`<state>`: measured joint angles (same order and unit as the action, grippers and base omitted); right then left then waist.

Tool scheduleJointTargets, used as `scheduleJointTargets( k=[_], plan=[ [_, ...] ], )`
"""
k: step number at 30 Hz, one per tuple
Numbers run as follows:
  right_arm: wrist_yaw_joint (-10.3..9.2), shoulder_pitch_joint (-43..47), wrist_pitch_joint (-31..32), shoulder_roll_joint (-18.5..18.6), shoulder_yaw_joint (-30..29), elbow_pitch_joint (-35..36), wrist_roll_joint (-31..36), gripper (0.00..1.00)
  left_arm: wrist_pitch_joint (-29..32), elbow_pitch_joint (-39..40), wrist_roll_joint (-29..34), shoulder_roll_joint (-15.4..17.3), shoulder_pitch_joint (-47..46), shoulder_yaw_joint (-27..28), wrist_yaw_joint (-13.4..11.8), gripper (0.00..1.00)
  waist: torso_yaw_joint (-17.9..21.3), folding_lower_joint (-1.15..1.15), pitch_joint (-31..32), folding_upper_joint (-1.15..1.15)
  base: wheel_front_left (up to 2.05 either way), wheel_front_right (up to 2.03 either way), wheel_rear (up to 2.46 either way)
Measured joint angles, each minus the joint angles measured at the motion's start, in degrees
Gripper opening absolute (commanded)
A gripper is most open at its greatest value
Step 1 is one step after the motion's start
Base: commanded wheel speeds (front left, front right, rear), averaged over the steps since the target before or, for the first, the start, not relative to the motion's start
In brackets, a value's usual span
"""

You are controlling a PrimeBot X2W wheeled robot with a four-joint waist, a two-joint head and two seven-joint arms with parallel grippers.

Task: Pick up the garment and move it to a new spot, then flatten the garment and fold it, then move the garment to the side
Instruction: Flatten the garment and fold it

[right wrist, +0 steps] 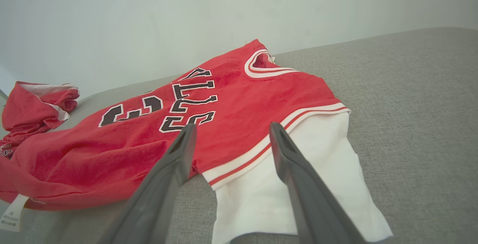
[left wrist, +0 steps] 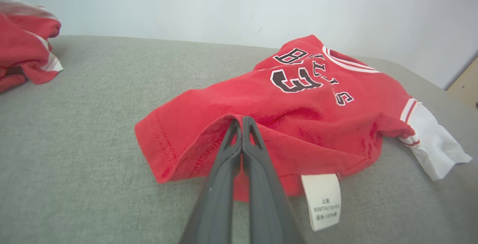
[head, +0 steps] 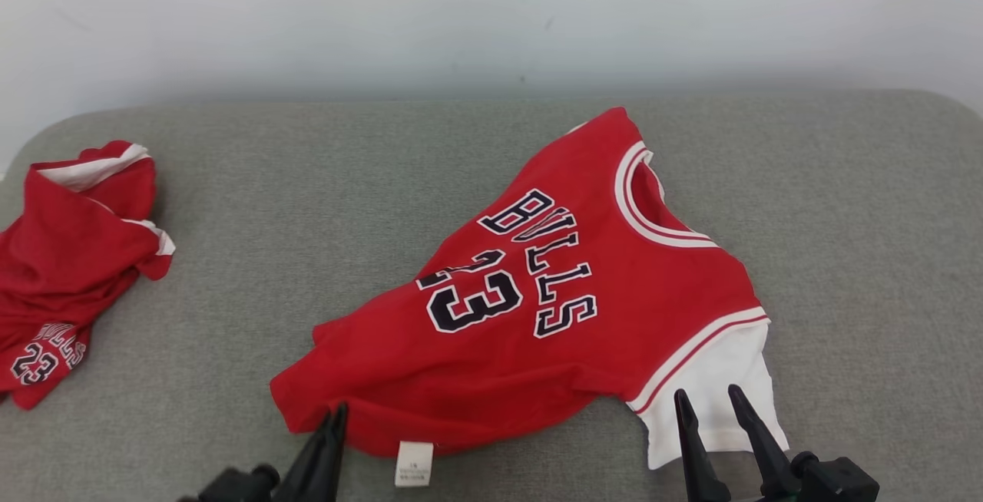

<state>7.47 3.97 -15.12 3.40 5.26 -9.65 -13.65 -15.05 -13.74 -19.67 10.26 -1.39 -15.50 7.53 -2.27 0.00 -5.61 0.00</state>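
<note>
While the red Bulls jersey [head: 537,287] lies spread, lettering up, in the middle of the grey cushion [head: 307,203], the left gripper [head: 338,410] is pinched tight on a raised fold of its hem, near the white care label [head: 414,462]; the right gripper [head: 706,393] stands wide over the white sleeve [head: 722,429], holding nothing. A second, crumpled red jersey [head: 69,256] lies well apart at the cushion's left edge, a pale wall [head: 491,18] behind
</note>
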Motion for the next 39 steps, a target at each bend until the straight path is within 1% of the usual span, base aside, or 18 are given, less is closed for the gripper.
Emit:
scheduleJointTargets(
  k=[4, 10, 11, 12, 13, 14, 15, 18, 22, 31, 35, 39],
  plan=[
    [0.0, -0.7, 0.0, 0.3, 0.1, 0.0, 0.1, 1.0, 0.0, -3.7, -0.6, 1.0, -4.9, 0.9, 0.0, 0.0, 1.2, 0.0, -0.7, 0.0, 0.0, 0.0, 0.0],
    [0.0, -1.5, 0.0, 0.4, -0.1, -0.2, 0.1, 1.0, 0.0, -8.0, -1.3, 1.1, -8.8, 2.5, 0.0, 0.0, 2.9, 0.0, -1.8, 0.0, 0.0, 0.0, 0.0],
    [0.0, -1.5, 0.0, 0.4, -0.2, -0.2, 0.1, 1.0, 0.0, -8.3, -1.4, 1.1, -9.2, 2.5, 0.0, 0.1, 3.0, 0.0, -1.9, 0.0, 0.0, 0.0, 0.0],
    [0.0, -1.5, 0.0, 0.4, -0.3, -0.3, 0.1, 1.0, 0.0, -8.6, -1.4, 0.9, -9.5, 2.6, 0.0, 0.29, 3.1, 0.0, -2.0, 0.0, 0.0, 0.0, 0.0],
    [0.0, -1.5, 0.0, 0.4, -0.4, -0.4, 0.1, 1.0, 0.0, -8.8, -1.4, 0.7, -9.6, 2.6, 0.0, 0.76, 3.0, 0.0, -2.0, 0.0, 0.0, 0.0, 0.0],
    [0.0, -1.5, 0.0, 0.4, -0.5, -0.4, 0.1, 1.0, 0.0, -9.1, -1.4, 0.4, -9.7, 2.6, 0.0, 0.76, 2.9, 0.0, -2.0, 0.0, 0.0, 0.0, 0.0],
    [0.0, -1.4, 0.0, 0.4, -0.4, -0.5, 0.1, 1.0, 0.0, -9.3, -1.4, 0.1, -9.7, 2.7, 0.0, 1.0, 2.7, 0.0, -1.9, 0.0, 0.0, 0.0, 0.0],
    [0.01, -1.4, 0.0, 0.2, -0.3, -0.6, 0.1, 1.0, 0.0, -9.2, -1.1, -0.9, -9.6, 2.6, 0.0, 1.0, 2.0, 0.0, -1.6, 0.0, 0.0, 0.0, 0.0],
    [0.0, -1.3, 0.0, 0.1, -0.4, -0.6, 0.1, 1.0, 0.0, -8.1, -1.0, -1.5, -8.3, 3.2, 0.0, 1.0, 0.9, 0.0, -1.3, 0.0, 0.0, 0.0, 0.0],
    [0.0, -0.7, 0.0, -0.1, -0.3, -0.6, 0.1, 1.0, 0.0, -0.2, 0.6, -4.7, 1.8, 7.1, 0.0, 1.0, -0.9, 0.0, -0.8, 0.0, 0.0, 0.0, 0.0],
    [0.0, -0.4, 0.0, -0.2, -0.5, -0.5, 0.0, 1.0, 0.0, 2.1, 1.8, -5.8, 7.1, 6.8, 0.0, 1.0, -0.8, 0.0, -0.6, 0.0, 0.0, 0.0, 0.0],
    [0.01, -0.1, 0.0, -0.2, -0.6, -0.5, 0.0, 1.0, 0.0, 1.2, 2.0, -6.2, 10.3, 4.3, 0.0, 1.0, -1.0, 0.0, -0.4, 0.0, 0.0, 0.0, 0.0]
  ],
)
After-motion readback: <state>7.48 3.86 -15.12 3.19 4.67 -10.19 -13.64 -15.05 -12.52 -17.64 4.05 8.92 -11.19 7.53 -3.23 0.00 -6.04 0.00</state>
